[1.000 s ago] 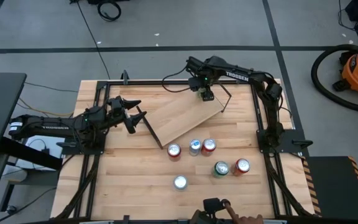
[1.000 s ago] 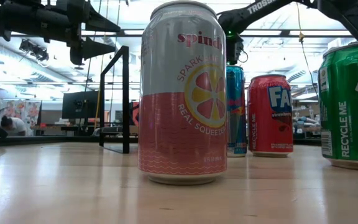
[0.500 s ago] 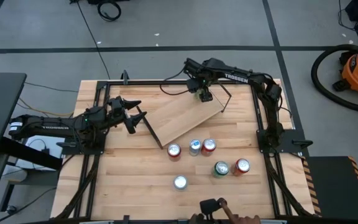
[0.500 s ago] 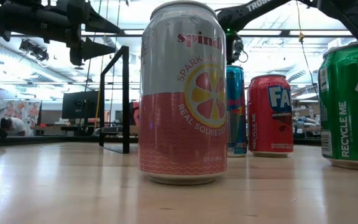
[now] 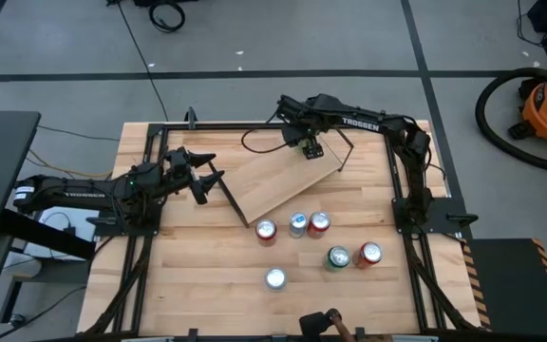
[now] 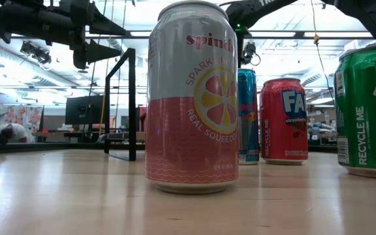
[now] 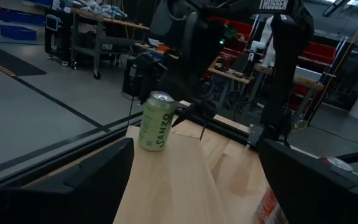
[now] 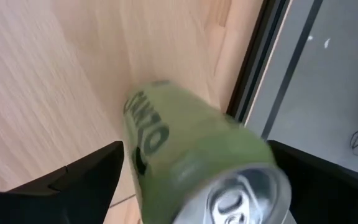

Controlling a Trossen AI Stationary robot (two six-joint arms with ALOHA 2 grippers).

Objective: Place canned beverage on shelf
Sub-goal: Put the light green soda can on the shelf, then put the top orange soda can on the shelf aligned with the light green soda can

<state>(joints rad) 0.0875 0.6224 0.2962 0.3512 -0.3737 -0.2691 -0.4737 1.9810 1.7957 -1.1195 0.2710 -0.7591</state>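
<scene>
Standing upright, long axis vertical and lid up, the green can (image 7: 155,121) sits on the shelf (image 5: 278,179) near its far end, between the spread fingers of the right gripper (image 5: 311,149), while the left gripper (image 5: 204,178) hovers open above the worktop (image 5: 198,275).

The nearest can (image 6: 192,98) reads "Spind", "SPARK" and "REAL SQUEEZE". The red can (image 6: 284,121) shows "FA", the dark green can (image 6: 367,108) "RECYCLE ME". A pale green can (image 7: 155,121) says "SANZO". "TROSSEN" stands on the left arm (image 5: 79,189) and right arm (image 5: 359,122).
</scene>
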